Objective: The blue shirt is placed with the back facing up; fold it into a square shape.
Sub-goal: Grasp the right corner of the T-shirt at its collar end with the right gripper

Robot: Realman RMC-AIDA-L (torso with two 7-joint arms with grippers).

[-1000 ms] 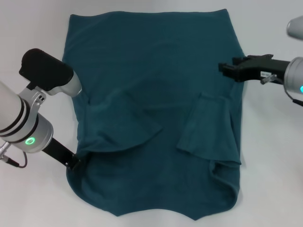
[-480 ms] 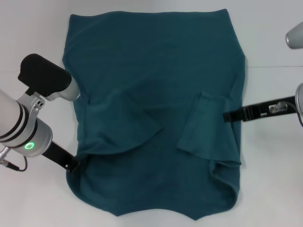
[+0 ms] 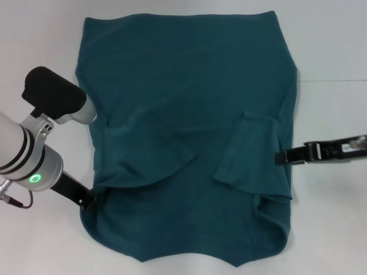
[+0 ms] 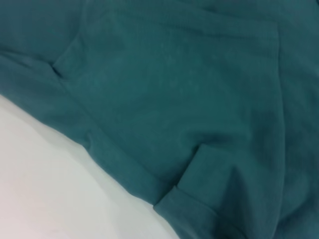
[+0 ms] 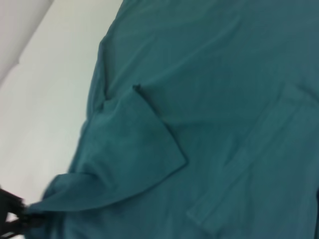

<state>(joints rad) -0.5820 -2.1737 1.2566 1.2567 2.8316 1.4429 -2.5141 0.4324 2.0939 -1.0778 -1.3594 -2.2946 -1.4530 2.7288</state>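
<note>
Item: the blue shirt point(image 3: 189, 132), one piece, spread flat on the white bench point(image 3: 40, 34), covering most of its middle and reaching toward the near edge. Both sleeves are turned in over the body; no lettering shows.

Left claw point(image 3: 87, 200): at the shirt's left edge, near the bench's near-left corner, its tip touching or tucked in the cloth. You cannot tell whether it is apart, together or clamped on fabric.

Right claw point(image 3: 282, 157): at the shirt's right edge, just beside the folded-in right sleeve point(image 3: 249, 152). Its state cannot be told either.

Step in hand, by judgement: taking both side edges for the next fold. Take a full pinch of hem on each side, at matching heights, so you carry the cloth over evenly. Lift both together and keep the turned-in sleeves from slipping out.

Containers: none in view; nothing to list as contents.
</note>
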